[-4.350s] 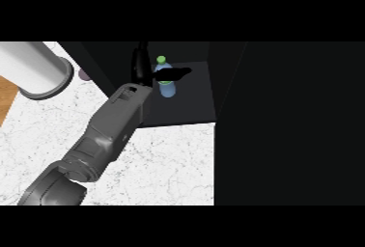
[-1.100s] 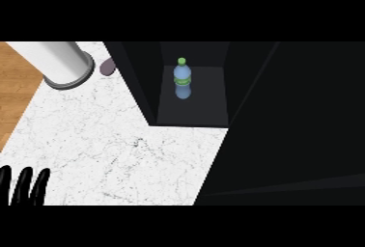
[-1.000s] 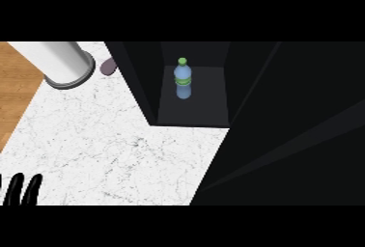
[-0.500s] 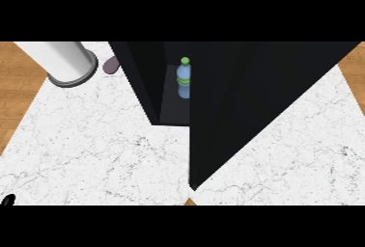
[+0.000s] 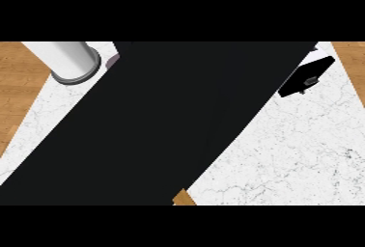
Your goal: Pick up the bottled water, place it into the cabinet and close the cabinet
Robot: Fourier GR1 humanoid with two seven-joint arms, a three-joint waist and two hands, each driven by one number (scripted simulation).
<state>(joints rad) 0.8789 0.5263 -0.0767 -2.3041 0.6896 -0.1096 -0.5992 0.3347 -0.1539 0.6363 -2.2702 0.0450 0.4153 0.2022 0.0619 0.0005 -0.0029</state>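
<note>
Can't see the bottled water anywhere in head view, so can't tell where it sits rel. to either hand. Neither left hand nor right hand shows, so can't tell if released, clenched or grasping anything.

Middle of view is filled by big flat black cabinet point(image 5: 157, 125) surface, running diag. from top centre-right down to bottom left. It's plain black all over; can't tell door from body, or whether it's shut. It covers much of the white marble-pattern bench point(image 5: 299, 144), which shows at right & as a strip at left.

Top left: white upright cylinder w/ grey base ring point(image 5: 70, 60) on bench, near cabinet edge. Small mauve-grey item point(image 5: 113, 60) sits btwn cylinder & cabinet, mostly hidden.

Top right: small black blocky object point(image 5: 305, 77) w/ a grey mark, touching or just beside cabinet's right edge, can't tell which.

Brown wooden floor point(image 5: 18, 82) lies beyond bench at left & in top-right corner.
</note>
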